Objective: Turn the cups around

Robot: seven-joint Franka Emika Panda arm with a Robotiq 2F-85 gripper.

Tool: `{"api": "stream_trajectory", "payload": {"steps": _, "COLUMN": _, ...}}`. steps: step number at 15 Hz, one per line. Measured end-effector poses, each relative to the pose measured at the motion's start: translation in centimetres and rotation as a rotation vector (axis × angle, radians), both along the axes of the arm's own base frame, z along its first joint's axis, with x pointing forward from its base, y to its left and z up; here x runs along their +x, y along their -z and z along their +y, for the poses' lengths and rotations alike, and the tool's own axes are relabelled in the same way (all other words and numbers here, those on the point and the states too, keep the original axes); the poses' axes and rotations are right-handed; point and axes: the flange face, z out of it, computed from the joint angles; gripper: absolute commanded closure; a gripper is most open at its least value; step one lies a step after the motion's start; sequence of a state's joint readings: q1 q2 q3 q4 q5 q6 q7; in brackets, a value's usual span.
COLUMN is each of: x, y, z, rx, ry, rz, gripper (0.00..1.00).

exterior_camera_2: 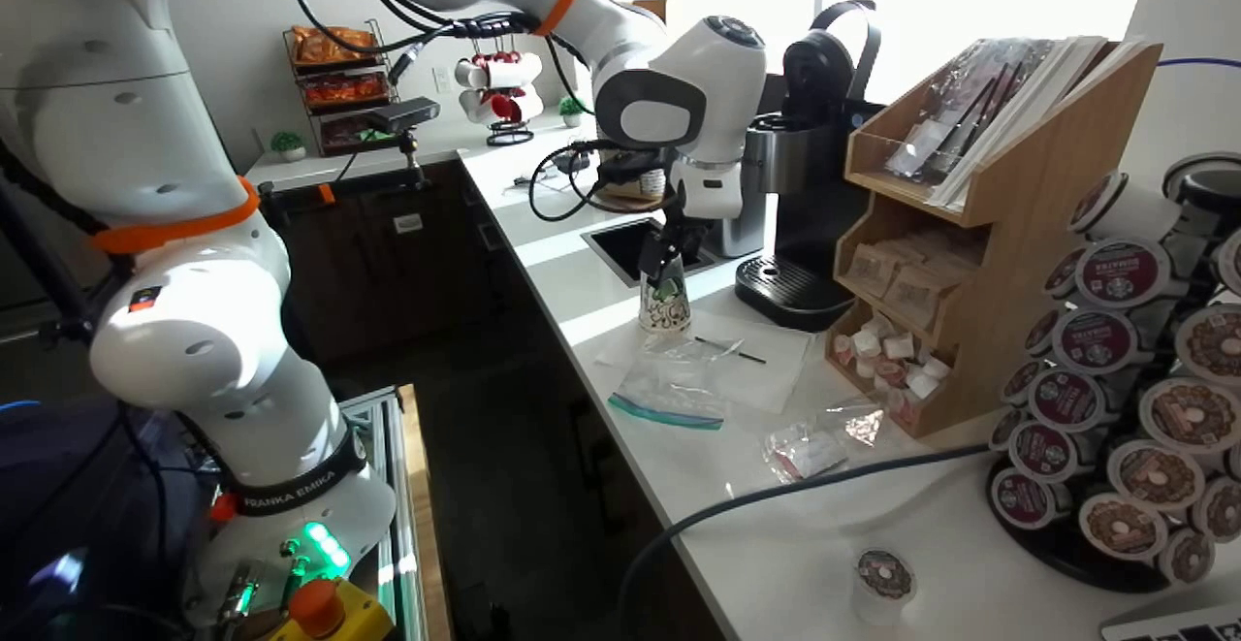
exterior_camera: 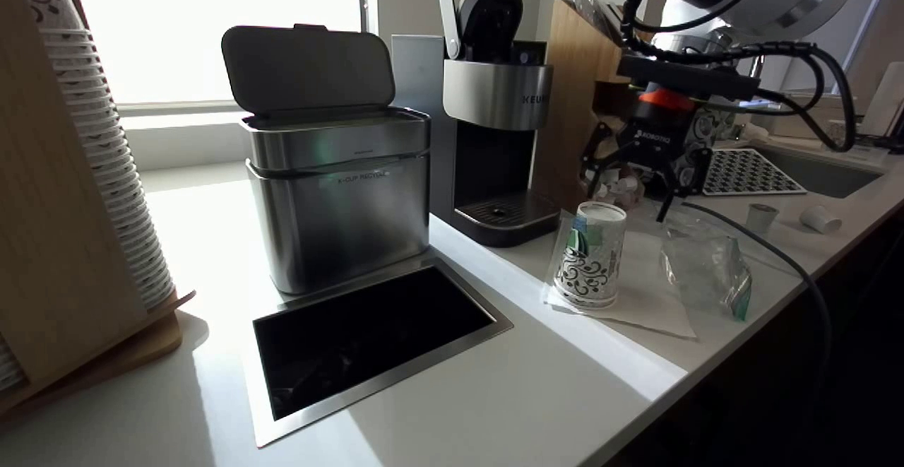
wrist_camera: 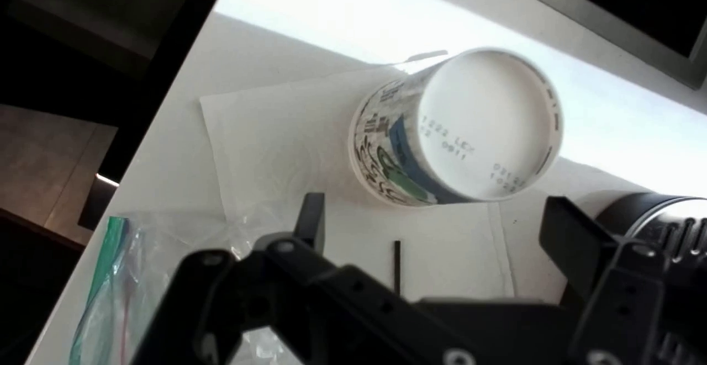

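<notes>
A white paper cup (exterior_camera: 590, 262) with a dark scroll print and green and blue patches stands upside down on a white napkin (exterior_camera: 660, 318). It shows in an exterior view (exterior_camera_2: 665, 309) and in the wrist view (wrist_camera: 489, 125), where its closed base faces up. A thin see-through edge (exterior_camera: 556, 269) shows beside the cup; I cannot tell whether it is the clear cup. My gripper (wrist_camera: 439, 224) is open and empty. It is above the counter, with the cup just ahead of its fingertips, apart from it. It also shows in both exterior views (exterior_camera: 627, 202) (exterior_camera_2: 659, 258).
A clear zip bag (exterior_camera: 706, 269) lies by the counter's front edge. A black stirrer (wrist_camera: 397, 265) lies on the napkin. A coffee maker (exterior_camera: 498, 92), a wooden organizer (exterior_camera_2: 1008, 263), a steel bin (exterior_camera: 346, 205) and a sunken opening (exterior_camera: 381, 343) surround the cup. A dark cable (exterior_camera_2: 824, 486) crosses the counter.
</notes>
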State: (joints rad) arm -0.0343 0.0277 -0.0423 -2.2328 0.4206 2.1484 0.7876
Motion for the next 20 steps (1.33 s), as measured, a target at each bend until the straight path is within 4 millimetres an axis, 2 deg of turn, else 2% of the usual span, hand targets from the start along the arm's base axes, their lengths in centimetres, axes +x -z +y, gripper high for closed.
{"api": "stream_trajectory", "payload": {"steps": 7, "x": 1.1, "y": 2.0, "z": -1.3, "rx": 0.089, "ry": 0.066, "rz": 0.039, "gripper": 0.0}}
{"api": "stream_trajectory", "payload": {"steps": 20, "x": 2.7, "y": 5.0, "z": -0.3, "rx": 0.214, "ry": 0.123, "rz": 0.081, "gripper": 0.0}}
